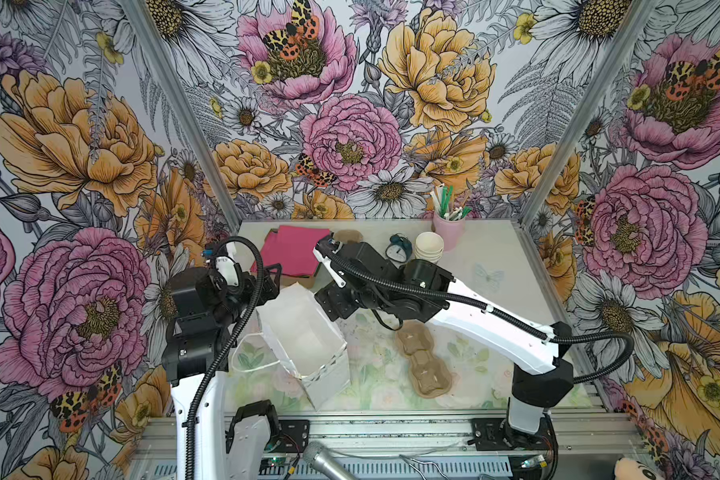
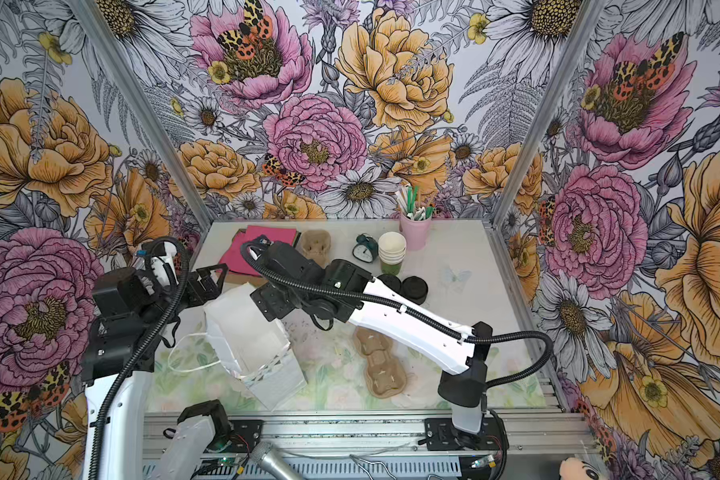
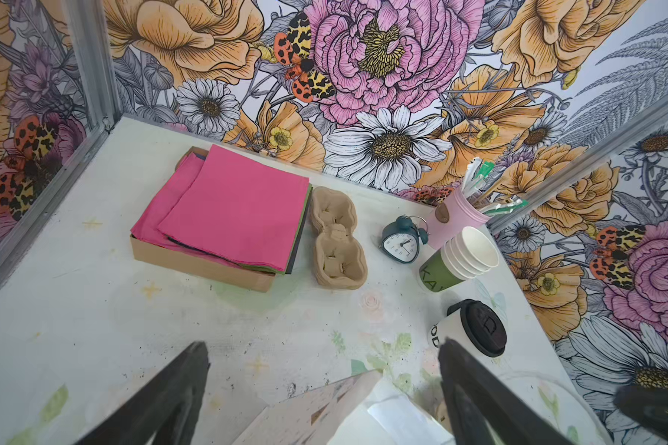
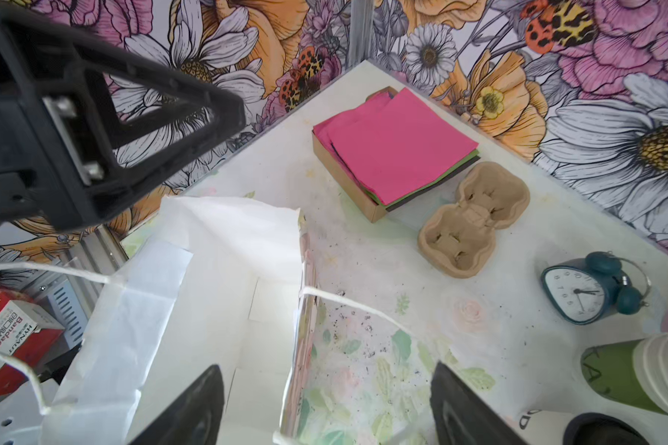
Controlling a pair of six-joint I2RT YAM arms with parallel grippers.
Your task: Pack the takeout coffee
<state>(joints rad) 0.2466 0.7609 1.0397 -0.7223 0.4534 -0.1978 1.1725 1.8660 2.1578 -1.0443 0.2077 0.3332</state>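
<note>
The takeout coffee (image 3: 475, 327), a white cup with a black lid, stands in front of the green-bottomed cup stack (image 3: 459, 258). In a top view only its lid (image 2: 390, 281) shows past my right arm; elsewhere from above the arm hides it. A white paper bag (image 1: 304, 332) (image 2: 250, 336) stands open at centre-left. My left gripper (image 1: 273, 276) (image 3: 323, 346) is open above the bag's far corner, with nothing between its fingers. My right gripper (image 1: 329, 303) (image 4: 326, 370) is open astride the bag's right wall (image 4: 297, 308), holding nothing.
A box of pink napkins (image 1: 296, 249) and a small pulp carrier (image 2: 314, 245) sit at the back. An alarm clock (image 2: 365, 248), a pink cup of straws (image 2: 414, 228) and a pile of black lids (image 2: 417, 289) stand back right. A long pulp carrier (image 1: 422, 357) lies right of the bag.
</note>
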